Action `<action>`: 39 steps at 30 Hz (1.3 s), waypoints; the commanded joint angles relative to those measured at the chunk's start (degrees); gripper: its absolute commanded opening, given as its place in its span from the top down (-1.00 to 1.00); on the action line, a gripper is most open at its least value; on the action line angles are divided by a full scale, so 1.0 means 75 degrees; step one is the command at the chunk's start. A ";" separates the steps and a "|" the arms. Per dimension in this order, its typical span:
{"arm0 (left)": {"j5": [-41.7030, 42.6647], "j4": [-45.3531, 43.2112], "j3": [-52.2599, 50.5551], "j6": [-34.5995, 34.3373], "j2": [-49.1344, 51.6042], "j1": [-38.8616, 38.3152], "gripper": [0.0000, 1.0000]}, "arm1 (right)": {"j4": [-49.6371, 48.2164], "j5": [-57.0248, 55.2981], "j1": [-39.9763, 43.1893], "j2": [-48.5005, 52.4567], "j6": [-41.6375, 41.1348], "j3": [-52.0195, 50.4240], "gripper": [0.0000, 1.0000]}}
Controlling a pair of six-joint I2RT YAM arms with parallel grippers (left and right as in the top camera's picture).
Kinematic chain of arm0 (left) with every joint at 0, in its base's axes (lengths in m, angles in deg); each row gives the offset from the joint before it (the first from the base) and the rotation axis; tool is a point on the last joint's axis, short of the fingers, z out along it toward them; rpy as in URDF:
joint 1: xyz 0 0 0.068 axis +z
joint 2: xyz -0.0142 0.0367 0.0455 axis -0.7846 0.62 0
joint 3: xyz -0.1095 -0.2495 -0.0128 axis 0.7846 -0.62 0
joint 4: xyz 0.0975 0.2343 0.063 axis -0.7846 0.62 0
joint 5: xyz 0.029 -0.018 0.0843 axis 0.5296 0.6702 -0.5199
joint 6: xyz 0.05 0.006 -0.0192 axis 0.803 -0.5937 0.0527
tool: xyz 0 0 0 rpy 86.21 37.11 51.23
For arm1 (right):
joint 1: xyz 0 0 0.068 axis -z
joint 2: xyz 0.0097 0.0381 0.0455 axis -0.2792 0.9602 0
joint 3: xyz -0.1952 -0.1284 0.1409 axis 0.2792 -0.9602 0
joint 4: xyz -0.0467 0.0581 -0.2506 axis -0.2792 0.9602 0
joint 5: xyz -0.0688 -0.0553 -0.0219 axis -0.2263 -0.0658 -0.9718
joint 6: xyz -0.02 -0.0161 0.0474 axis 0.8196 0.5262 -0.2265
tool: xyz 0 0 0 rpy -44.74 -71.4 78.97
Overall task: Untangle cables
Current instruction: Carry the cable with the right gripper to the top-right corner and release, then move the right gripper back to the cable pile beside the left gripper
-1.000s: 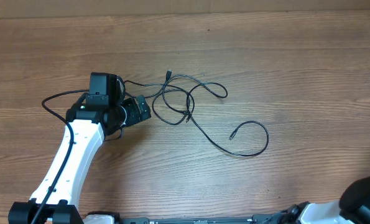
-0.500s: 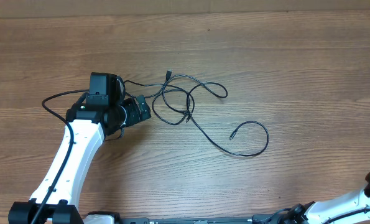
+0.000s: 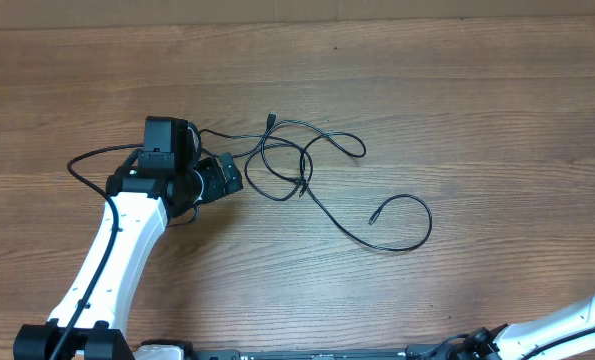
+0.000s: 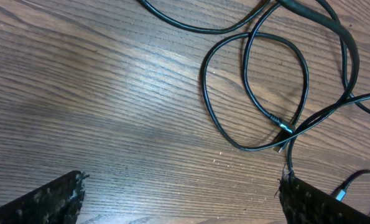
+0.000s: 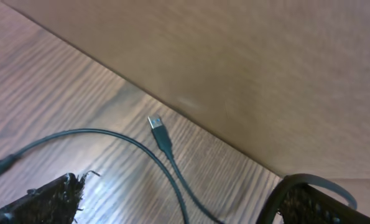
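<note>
A wooden table (image 3: 457, 80) fills the scene, bare of any box, tray or other container; nothing is there to sort the cords into. At the left, the left arm (image 3: 117, 240) reaches in from the near edge. The left gripper (image 4: 181, 179) hovers low over the wood with its jaws spread wide and nothing between them, pointed at the left rim of the knot. Just to its right lie the cables (image 3: 303, 160), thin black cords looped over one another near the table's middle. One small plug (image 4: 285, 128) sits where two strands cross, and a long tail (image 3: 425, 215) curls off alone toward the right. The step in hand looks like the right gripper's release of a cord already picked up. The next move calls for closing on one outer strand and drawing it away from the crossings rather than through them. At the far right, the right gripper (image 5: 181, 183) is open and empty above a separate cord with a flat plug (image 5: 158, 132), which lies near a brown board (image 5: 234, 74).
</note>
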 commanded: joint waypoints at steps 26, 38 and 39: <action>-0.0017 -0.0009 0.0111 -0.0050 0.0038 -0.0006 -0.99 | 0.2224 0.1134 -0.1233 -0.2535 -0.2113 0.0478 -1.00; -0.0017 -0.0006 0.0111 -0.0050 0.0038 -0.0006 -0.99 | 0.3104 0.3791 -0.4278 -0.2550 -0.2122 0.0466 -0.99; -0.0017 -0.0006 0.0111 -0.0050 0.0038 -0.0006 -0.99 | 0.3182 0.4010 -0.4578 -0.2544 -0.2122 0.0458 -1.00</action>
